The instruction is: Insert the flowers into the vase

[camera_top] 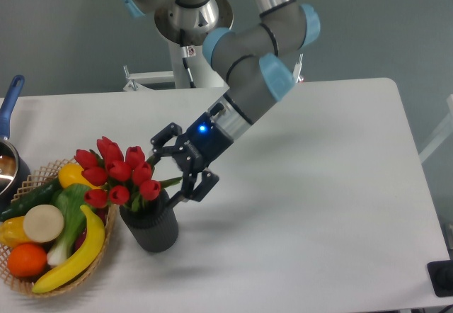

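The flowers (117, 175), a bunch of glossy red tulip buds, stand with their green stems inside the vase (150, 229), a short dark ribbed cylinder at the front left of the table. The bunch leans up and to the left over the basket's edge. My gripper (170, 175) reaches down-left from the arm and sits just right of the buds, above the vase mouth. Its fingers (200, 187) stand on either side of the stems and leaves, wide open. The lower stems are hidden in the vase.
A wicker basket (28, 285) of toy fruit and vegetables touches the vase's left side. A pot with a blue handle (10, 104) sits at the left edge. The robot base (192, 51) stands behind the table.
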Available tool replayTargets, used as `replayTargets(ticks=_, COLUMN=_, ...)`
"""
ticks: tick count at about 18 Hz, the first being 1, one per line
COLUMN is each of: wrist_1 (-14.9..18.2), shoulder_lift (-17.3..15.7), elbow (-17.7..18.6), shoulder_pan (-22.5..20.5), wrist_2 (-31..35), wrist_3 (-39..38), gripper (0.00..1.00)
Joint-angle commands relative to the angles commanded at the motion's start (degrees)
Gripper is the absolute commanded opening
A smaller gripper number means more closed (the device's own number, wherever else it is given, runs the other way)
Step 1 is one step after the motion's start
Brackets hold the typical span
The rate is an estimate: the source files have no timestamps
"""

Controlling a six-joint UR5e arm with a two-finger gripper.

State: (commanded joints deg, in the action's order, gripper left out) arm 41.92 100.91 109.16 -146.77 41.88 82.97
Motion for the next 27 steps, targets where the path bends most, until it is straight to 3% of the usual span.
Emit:
replayTargets(ticks=2, wrist_1=-0.09, shoulder_lift=-3.16, elbow=0.26, shoulder_pan=-1.23, wrist_2=8.97, wrist_3=-0.26, gripper=1.00)
replayTargets(ticks=6, wrist_1=1.31, shoulder_lift=-9.75, elbow=-3.42, shoulder_pan=-5.88, wrist_2=14.27, wrist_3=-6.31, gripper=1.00)
replayTargets(ticks=9, wrist_1=3.86, shoulder_lift=-14.24, elbow=-3.87, shoulder_pan=-7.91, wrist_2=25.14, wrist_3=-4.93, gripper=1.00)
replayTargets(ticks=10, wrist_1=6.13, shoulder_lift=-15.12, elbow=-4.30, shoulder_pan=-8.70, wrist_2=29.27, wrist_3=-2.14, gripper=1.00)
replayTargets(ticks=12, wrist_1=14.02, shoulder_lift=-16.53, elbow=-5.62, shoulder_pan=-9.58, wrist_2=33.52, wrist_3=7.51, gripper=1.00)
replayTargets(ticks=18, wrist_1=29.51, shoulder_lift=-16.10, elbow=-14.05, shoulder_pan=-14.67, wrist_2=33.71, wrist_3=20.10, gripper=1.00)
replayTargets(ticks=20, wrist_1=32.77, shoulder_lift=-15.92, elbow=-14.94, shoulder_pan=-16.69, wrist_2=33.62, wrist_3=25.03, gripper=1.00)
replayTargets(ticks=27, wrist_1=33.13, shoulder_lift=-16.18, elbow=-14.59, shoulder_pan=-17.32, wrist_2=33.27, wrist_3=26.63, gripper=1.00)
